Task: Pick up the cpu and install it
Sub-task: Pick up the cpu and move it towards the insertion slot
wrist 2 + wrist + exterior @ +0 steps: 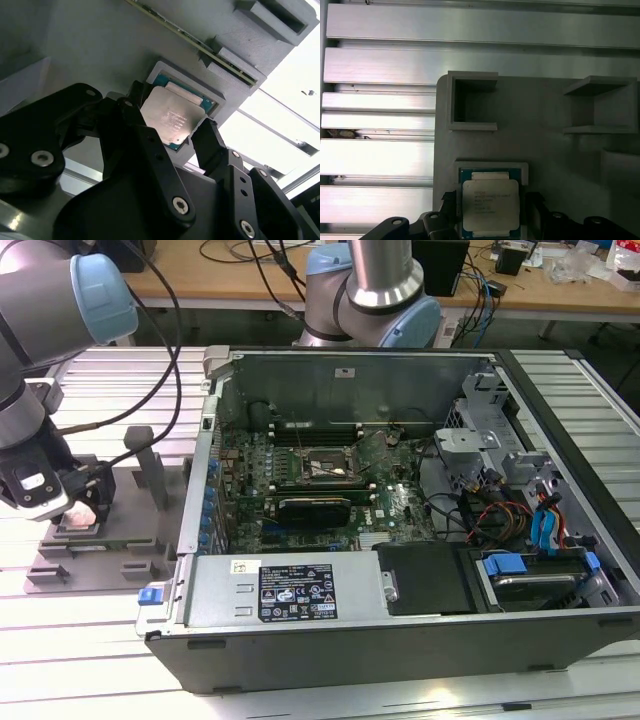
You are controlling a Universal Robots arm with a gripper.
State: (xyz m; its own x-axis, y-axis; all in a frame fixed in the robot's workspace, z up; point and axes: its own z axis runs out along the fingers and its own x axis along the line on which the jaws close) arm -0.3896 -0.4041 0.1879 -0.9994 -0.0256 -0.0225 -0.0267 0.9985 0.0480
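Pickup is in hand: the gripper (172, 127) holds its fingers (209, 142) spread, one either side of the cpu (490, 202), which lies between them in the grey fixture (540, 150). Gripping its thin edges squarely looks essential.

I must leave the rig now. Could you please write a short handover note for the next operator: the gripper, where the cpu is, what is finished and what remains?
Gripper: open, low over the grey fixture at the exterior view's left. It has one finger on each side of the cpu, with a small gap on each side in the first wrist view.
Cpu: flat in its nest in the fixture, metal top up, not lifted.
Socket: on the motherboard inside the open computer case, without the cpu.
Done: the gripper is in place around the cpu.
Left: the pick-up and the installation.
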